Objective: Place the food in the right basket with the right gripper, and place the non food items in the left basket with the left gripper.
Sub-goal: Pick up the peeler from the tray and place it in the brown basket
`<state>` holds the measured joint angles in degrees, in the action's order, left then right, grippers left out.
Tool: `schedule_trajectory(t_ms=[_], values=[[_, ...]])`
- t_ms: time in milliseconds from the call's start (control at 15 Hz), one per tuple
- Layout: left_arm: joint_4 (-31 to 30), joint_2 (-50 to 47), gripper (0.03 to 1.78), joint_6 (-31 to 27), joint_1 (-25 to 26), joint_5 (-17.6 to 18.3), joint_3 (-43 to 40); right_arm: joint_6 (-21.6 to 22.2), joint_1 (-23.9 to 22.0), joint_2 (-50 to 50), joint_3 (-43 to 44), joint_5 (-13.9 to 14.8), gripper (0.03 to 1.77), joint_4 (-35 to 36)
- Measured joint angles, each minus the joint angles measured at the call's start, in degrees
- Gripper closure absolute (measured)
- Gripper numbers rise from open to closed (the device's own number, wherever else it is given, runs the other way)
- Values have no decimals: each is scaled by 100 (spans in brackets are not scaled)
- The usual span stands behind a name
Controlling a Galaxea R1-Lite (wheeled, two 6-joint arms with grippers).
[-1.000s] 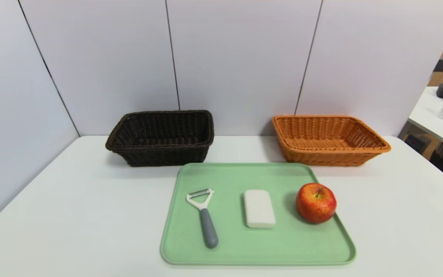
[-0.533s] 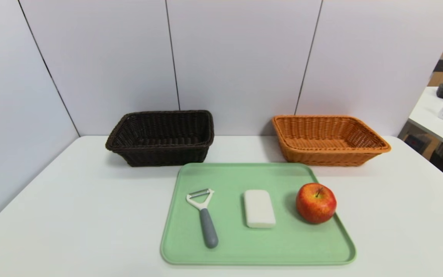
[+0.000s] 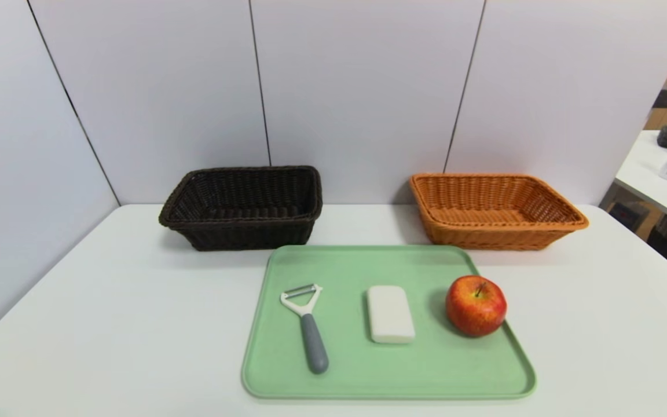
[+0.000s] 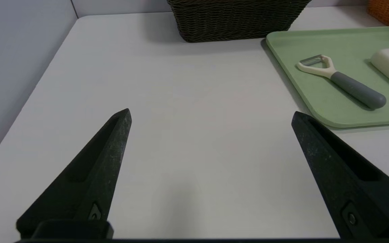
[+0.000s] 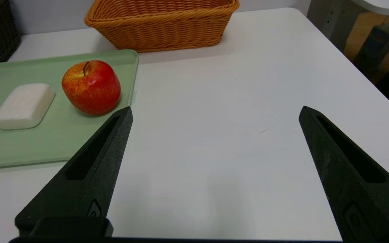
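Left tool [image 4: 211,113] and right tool [image 5: 216,107], both spread wide and empty; peeler [image 3: 312,341], soap [image 3: 390,314] and apple [image 3: 476,306] lie apart on the tray [image 3: 388,389], presumably for sorting.

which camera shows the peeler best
The head view: it shows the whole peeler, blade and handle, from above. The left wrist view also shows all of it, at a slant near one edge; the right wrist view catches only a white tip.
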<state>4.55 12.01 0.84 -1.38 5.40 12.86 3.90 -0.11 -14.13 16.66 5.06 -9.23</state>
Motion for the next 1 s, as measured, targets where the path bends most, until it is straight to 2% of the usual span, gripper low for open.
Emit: schedule_trajectory(t_ms=[200,400,733,867,1000], values=[[-9,786,12,1,-41,55,334,-7,-5,-660,422,-29,10,-215],[-6,1608,12,-2,-52,219,791,-16,0,-1398,1175,-160,10,-822],[-6,3206,12,-38,-73,341,1754,-126,1,-2705,2452,-758,10,-2087],[256,3593,12,-49,-104,444,2057,-456,27,-3107,2784,-1031,10,-2558],[631,3816,12,-44,-168,542,2214,-725,77,-3418,2900,-1225,10,-2697]])
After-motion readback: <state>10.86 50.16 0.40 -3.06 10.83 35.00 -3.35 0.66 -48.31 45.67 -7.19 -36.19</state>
